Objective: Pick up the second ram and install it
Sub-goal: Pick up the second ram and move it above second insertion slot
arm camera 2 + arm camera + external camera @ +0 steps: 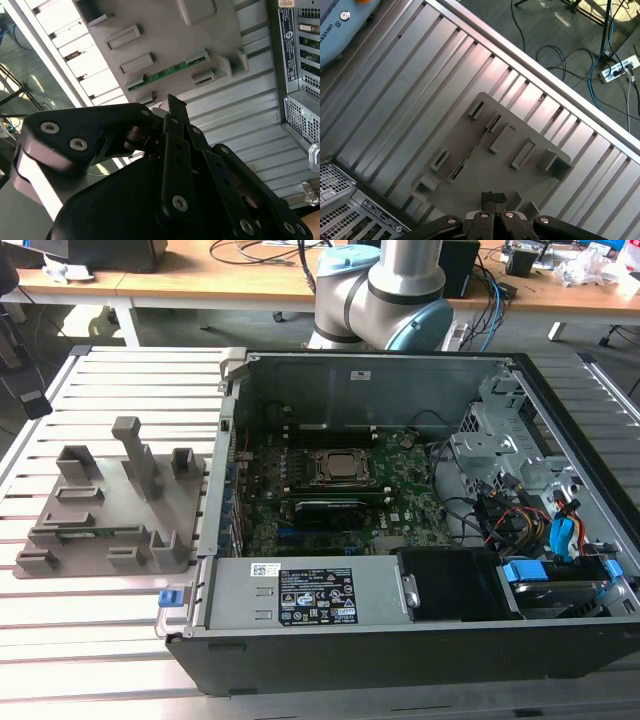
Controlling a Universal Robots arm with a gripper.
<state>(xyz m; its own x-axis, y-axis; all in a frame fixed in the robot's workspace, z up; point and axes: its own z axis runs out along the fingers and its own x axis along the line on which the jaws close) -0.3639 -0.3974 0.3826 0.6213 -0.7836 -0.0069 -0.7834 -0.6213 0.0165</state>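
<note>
The claw (493, 197), clenched on nothing, hangs over the tray (165, 32) with the ram (175, 70); lining up straight along it probably matters most.

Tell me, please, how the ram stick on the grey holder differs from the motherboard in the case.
The second ram is a narrow green strip; the motherboard is a broad board. The second ram sits in the grey holder outside the computer case; the motherboard lies flat inside it. Both are green circuit boards.
</note>
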